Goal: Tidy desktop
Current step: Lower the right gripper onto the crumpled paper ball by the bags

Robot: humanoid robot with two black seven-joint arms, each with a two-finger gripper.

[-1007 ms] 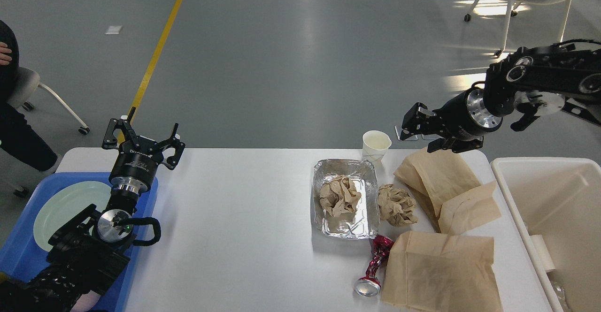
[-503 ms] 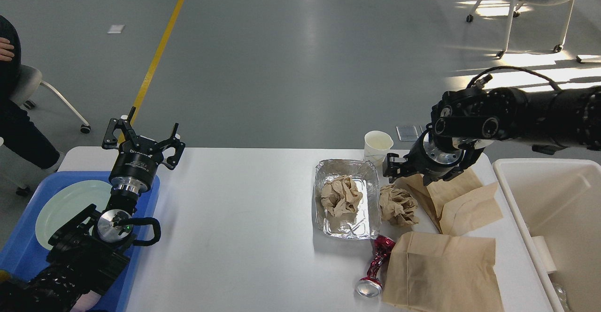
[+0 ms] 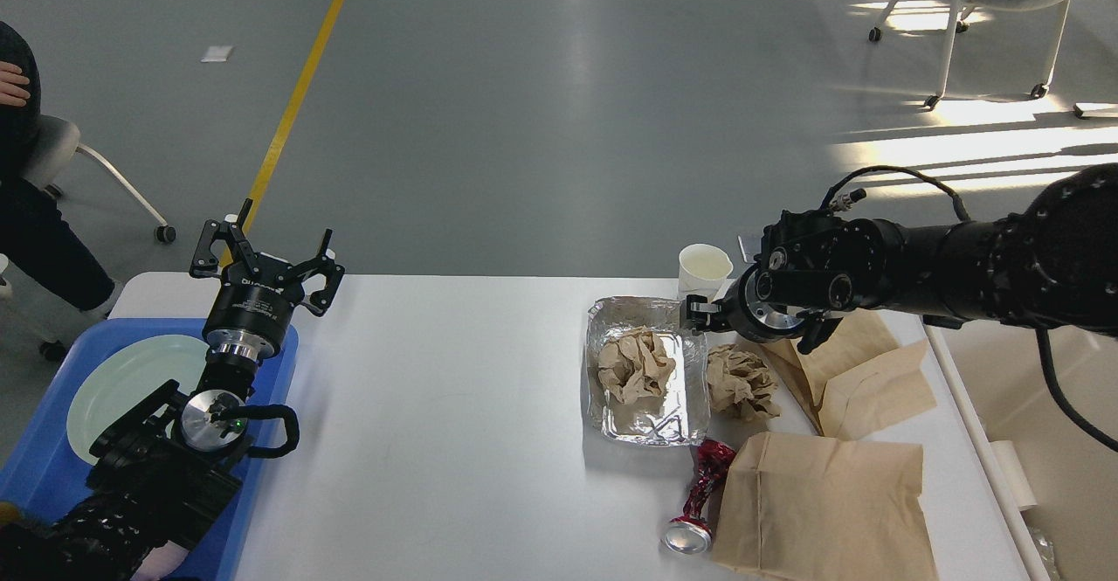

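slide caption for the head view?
Right gripper at the far rim of the foil tray on the desktop; left gripper open above the blue tray.

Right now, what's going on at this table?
A humanoid is clearing litter off the desktop. The right gripper is at the far right corner of the foil tray, beside the paper cup; whether it grips anything cannot be told. A crumpled paper ball sits in the tray, another beside it, plus brown bags and a crushed can. The left gripper hovers open above the blue tray.
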